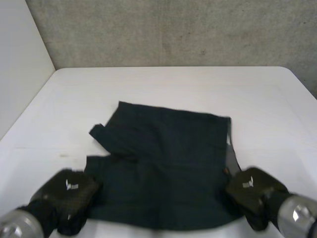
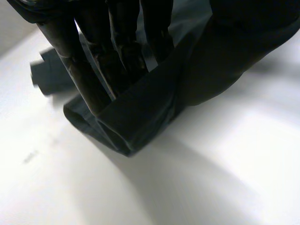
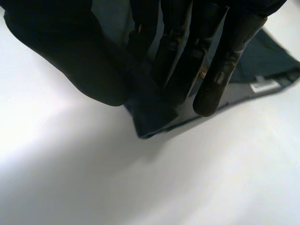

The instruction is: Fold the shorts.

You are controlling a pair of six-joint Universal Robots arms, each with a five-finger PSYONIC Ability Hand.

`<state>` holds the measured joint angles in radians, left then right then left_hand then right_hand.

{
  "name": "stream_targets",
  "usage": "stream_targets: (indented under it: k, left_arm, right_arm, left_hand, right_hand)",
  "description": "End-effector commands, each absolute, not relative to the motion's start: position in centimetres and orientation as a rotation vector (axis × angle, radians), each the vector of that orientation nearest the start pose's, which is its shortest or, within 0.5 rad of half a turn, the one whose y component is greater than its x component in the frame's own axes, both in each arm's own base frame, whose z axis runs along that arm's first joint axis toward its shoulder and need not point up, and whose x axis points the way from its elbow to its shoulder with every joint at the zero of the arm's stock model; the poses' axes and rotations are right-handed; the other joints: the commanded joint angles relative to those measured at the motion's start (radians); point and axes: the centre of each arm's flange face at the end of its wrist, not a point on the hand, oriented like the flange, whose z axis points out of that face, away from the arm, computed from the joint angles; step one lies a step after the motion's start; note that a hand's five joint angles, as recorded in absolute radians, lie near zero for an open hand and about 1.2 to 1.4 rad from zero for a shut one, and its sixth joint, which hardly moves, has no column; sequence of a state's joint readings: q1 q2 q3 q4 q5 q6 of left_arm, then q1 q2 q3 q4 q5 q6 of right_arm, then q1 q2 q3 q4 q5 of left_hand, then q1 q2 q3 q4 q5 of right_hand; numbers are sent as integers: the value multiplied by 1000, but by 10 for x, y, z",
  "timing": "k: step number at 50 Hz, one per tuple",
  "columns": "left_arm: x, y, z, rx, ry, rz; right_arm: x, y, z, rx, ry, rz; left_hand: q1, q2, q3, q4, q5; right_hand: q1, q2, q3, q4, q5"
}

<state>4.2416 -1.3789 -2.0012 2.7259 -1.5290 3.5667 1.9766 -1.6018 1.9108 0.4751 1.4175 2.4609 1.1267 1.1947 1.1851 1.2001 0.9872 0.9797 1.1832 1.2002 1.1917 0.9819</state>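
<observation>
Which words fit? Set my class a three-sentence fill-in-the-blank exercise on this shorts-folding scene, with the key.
The dark shorts lie on a ____ table.
In the head view, the left hand grips the shorts' near ____ corner.
The right hand pinches the opposite near corner between its fingers and ____.
Missing words: white; left; thumb.

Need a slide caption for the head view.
Left hand and right hand grip the near corners of the dark shorts on the white table.
</observation>
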Motion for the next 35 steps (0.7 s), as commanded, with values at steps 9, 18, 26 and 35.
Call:
stream_targets:
  k: [9,18,26,35]
  left_arm:
    - [-223,-151,234,1255,2408,-1697]
    - [-275,-253,225,1181,2189,-1967]
    - [-327,-326,194,1164,2091,-2004]
    - [-353,-364,155,1163,2064,-2037]
  right_arm:
    - [208,-162,224,-1457,2346,-1284]
    - [215,-235,210,-1193,2488,-1474]
    - [233,-288,197,-1142,2499,-1805]
    - [252,-342,158,-1091,2411,-1999]
  left_hand:
    - [270,202,211,196,235]
    - [270,202,211,196,235]
    - [270,202,211,196,235]
    - [-684,-752,-742,-757,-719]
  right_hand:
    - [417,213,196,205,240]
    - [417,213,196,205,240]
    - [417,213,196,205,240]
    - [-105,-308,-325,-317,-282]
